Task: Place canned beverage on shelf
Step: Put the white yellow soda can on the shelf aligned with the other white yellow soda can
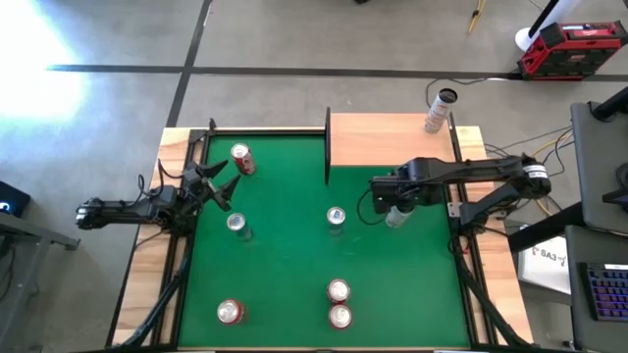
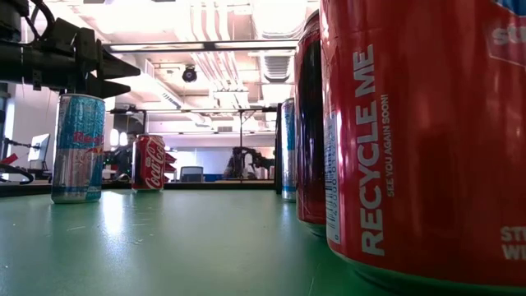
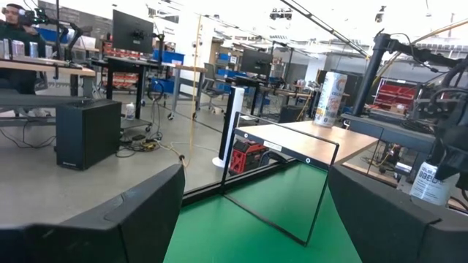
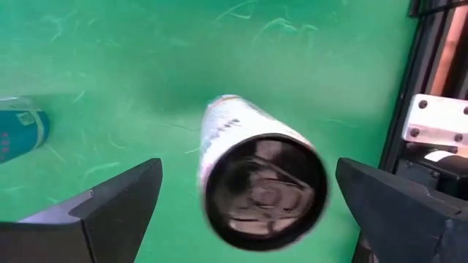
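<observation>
**Right gripper spread wide over a white can, one can already up on the shelf**

The right gripper (image 1: pixel 396 208) sits right of centre in the overhead frame, just below the shelf (image 1: pixel 388 137). Its fingers are as wide apart as they go, and the wrist camera looks straight down on a slim white can (image 4: pixel 257 179) standing between them with a clear gap on both sides, so it isn't gripped. A teal can (image 4: pixel 22 128) lies at the left edge of that same wrist picture.

The shelf is the light-wood board at the upper middle of the overhead frame, butted against the top edge of the green felt (image 1: pixel 285 255). A tall pale can (image 1: pixel 439 110) stands at its upper right corner.

The left gripper (image 1: pixel 218 182) hangs at the left edge of the felt, fingers partly open with nothing between them. A red can (image 1: pixel 241 159) stands just above it and a slim silver-blue can (image 1: pixel 236 226) just below.

Other cans on the felt: a silver-topped one (image 1: pixel 336 218) near the middle, two red ones (image 1: pixel 339 302) touching or nearly so (hard to tell from above) at lower centre, and another red one (image 1: pixel 230 312) at lower left.
</observation>
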Tool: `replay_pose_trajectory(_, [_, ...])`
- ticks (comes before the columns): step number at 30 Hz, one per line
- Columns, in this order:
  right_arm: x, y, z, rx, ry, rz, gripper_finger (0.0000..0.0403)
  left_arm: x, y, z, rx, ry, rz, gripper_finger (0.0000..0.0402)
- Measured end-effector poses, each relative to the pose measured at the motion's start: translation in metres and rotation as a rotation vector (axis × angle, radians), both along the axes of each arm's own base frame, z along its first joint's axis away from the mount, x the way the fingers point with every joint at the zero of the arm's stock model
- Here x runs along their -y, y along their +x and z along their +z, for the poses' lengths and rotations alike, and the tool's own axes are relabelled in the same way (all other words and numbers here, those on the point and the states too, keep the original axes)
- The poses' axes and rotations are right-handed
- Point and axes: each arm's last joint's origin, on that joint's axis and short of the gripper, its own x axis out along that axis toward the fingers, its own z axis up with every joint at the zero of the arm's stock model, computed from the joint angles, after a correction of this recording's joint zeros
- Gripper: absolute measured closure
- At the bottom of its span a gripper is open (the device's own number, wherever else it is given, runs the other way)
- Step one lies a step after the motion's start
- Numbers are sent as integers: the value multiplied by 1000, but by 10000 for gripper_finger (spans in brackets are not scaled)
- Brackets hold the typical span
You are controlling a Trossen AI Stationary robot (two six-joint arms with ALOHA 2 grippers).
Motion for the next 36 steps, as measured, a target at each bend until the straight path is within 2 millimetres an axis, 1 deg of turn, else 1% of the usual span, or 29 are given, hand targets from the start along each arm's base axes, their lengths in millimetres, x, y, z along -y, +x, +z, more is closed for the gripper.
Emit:
replay_pose_trajectory(9, [-2,-29,-19,149,34,-56,3,0,0,0,0,0,-1,78])
replay_pose_trajectory(14, [-2,-36,-35,167,36,-110,3,0,0,0,0,0,0,78])
replay_pose_trajectory(17, [-2,-37,-46,166,36,-108,3,0,0,0,0,0,0,78])
replay_pose_trajectory(20, [-2,-37,-52,177,37,-105,3,0,0,0,0,0,0,78])
replay_pose_trajectory(30, [-2,-36,-54,202,27,-93,4,0,0,0,0,0,0,78])
replay_pose_trajectory(33, [-2,-37,-56,198,29,-121,19,0,0,0,0,0,0,78])
replay_pose_trajectory(36, [-2,-37,-56,198,30,-123,51,0,0,0,0,0,0,78])
